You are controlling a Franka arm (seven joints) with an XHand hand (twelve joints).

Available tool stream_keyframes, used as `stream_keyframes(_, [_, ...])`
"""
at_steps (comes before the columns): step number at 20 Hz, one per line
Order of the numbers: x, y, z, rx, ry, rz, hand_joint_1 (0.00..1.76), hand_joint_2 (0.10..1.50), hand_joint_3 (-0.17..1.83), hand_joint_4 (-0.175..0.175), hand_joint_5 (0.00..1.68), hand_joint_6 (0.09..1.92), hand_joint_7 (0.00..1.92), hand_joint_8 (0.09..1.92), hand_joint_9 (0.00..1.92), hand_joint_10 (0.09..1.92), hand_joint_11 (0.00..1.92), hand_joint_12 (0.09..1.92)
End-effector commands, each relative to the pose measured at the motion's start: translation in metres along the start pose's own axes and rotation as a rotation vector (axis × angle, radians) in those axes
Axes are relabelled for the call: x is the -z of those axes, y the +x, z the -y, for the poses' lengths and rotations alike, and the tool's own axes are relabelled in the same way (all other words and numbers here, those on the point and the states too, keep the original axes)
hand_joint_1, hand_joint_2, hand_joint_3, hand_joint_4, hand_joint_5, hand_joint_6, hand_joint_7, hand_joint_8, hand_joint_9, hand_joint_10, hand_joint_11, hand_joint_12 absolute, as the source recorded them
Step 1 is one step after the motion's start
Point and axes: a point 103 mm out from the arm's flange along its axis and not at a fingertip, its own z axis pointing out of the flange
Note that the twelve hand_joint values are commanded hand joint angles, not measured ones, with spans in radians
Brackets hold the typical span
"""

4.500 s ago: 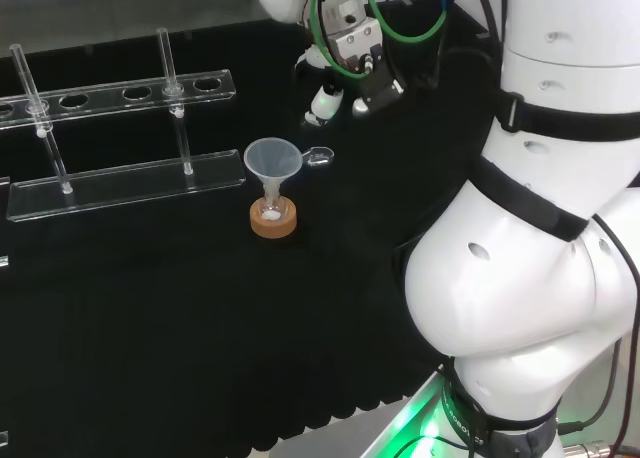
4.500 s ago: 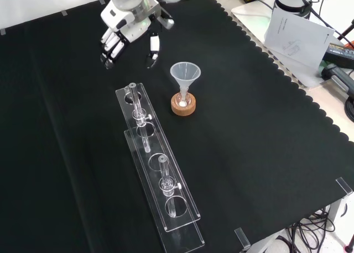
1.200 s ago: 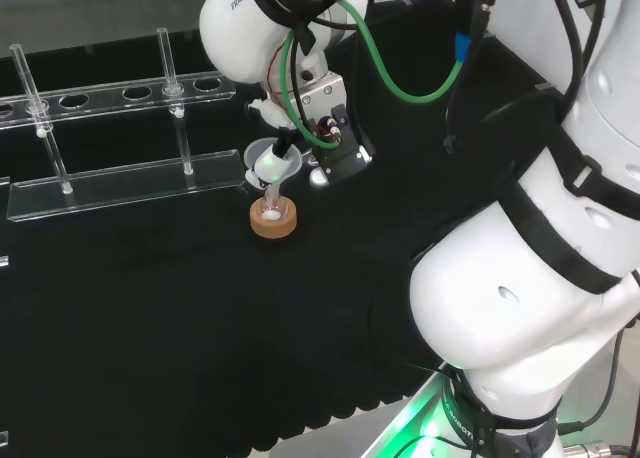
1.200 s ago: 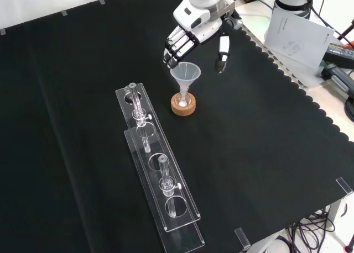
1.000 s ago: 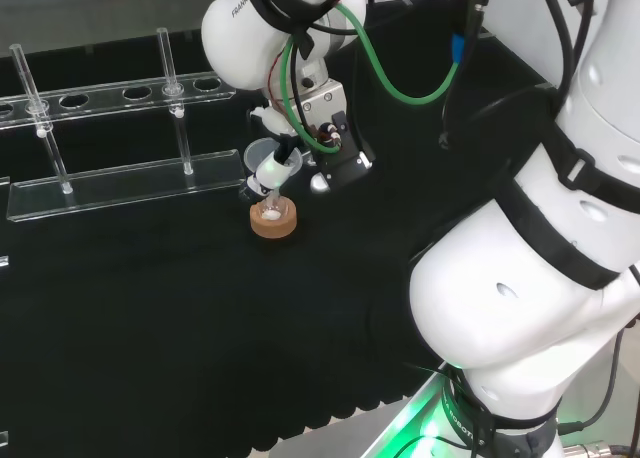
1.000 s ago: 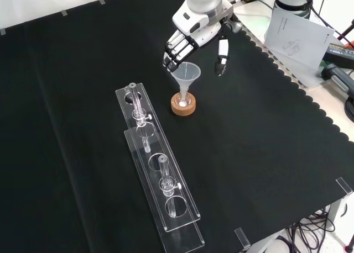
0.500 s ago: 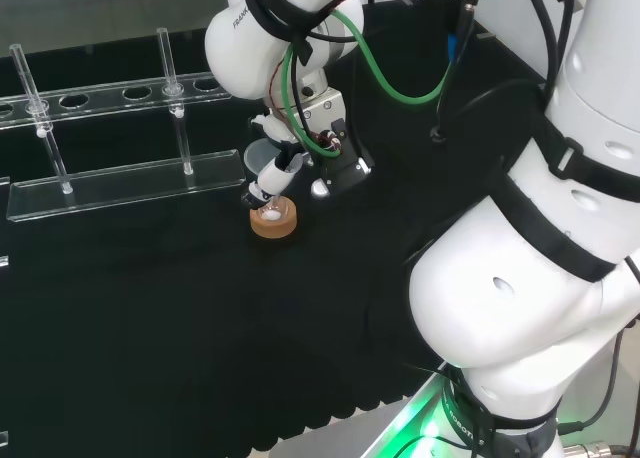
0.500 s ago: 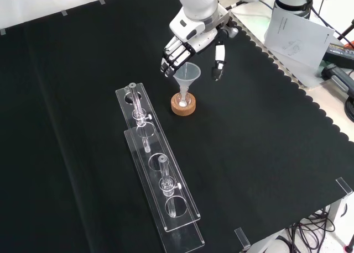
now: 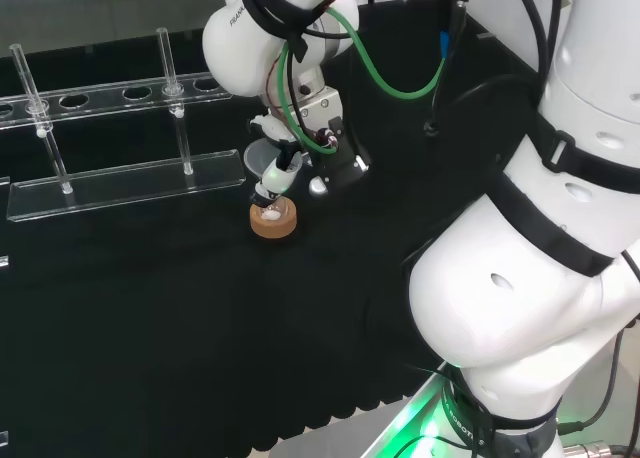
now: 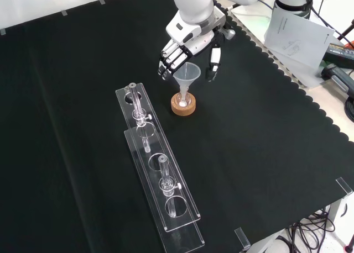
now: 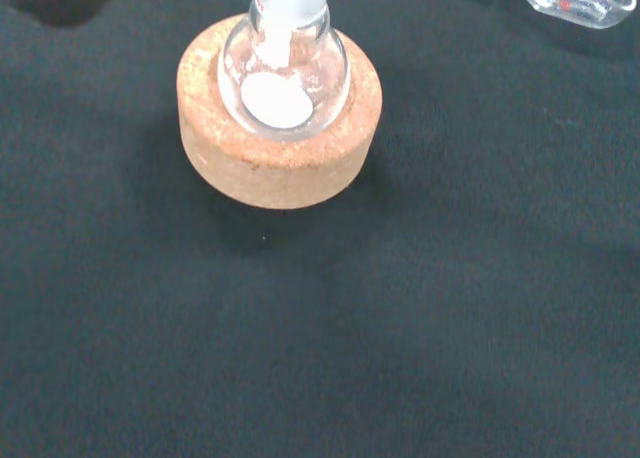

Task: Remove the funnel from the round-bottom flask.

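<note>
The bench [image 10: 265, 153], draped in black cloth, carried a long clear tube rack [image 10: 157, 175] and a cork ring [image 10: 183, 105]. The robot hand [image 10: 185, 43] hung spread — fingers and thumb on either side of the funnel [image 10: 186, 73], closed on nothing. The funnel sat in the round-bottom flask [image 11: 285, 78] on the cork. It looked light and thin-walled — best taken at the cone's rim.
</note>
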Motion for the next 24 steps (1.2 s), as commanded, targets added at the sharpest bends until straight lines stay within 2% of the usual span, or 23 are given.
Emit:
stream_keyframes(1, [-0.004, -0.002, -0.004, -0.002, 0.016, 0.006, 0.71, 0.76, 0.22, -0.048, 0.07, 0.09, 0.00, 0.41, 0.08, 0.90, 0.29, 1.52])
stream_keyframes(7, [-0.004, -0.003, -0.006, -0.003, 0.002, 0.025, 0.73, 0.73, 0.37, -0.052, 0.15, 0.09, 0.05, 0.71, 0.34, 0.77, 0.35, 1.48])
stream_keyframes(13, [0.001, -0.003, -0.007, -0.023, -0.027, 0.083, 0.73, 0.75, 0.47, -0.069, 0.28, 0.09, 0.31, 0.74, 0.73, 0.62, 0.45, 1.37])
stream_keyframes(16, [0.004, -0.003, -0.006, -0.028, -0.052, 0.103, 0.75, 0.78, 0.49, -0.071, 0.37, 0.09, 0.44, 0.73, 0.87, 0.58, 0.50, 1.33])
stream_keyframes(24, [0.026, -0.006, 0.003, -0.027, -0.079, 0.118, 0.77, 0.82, 0.50, -0.072, 0.45, 0.09, 0.54, 0.73, 0.95, 0.56, 0.54, 1.30])
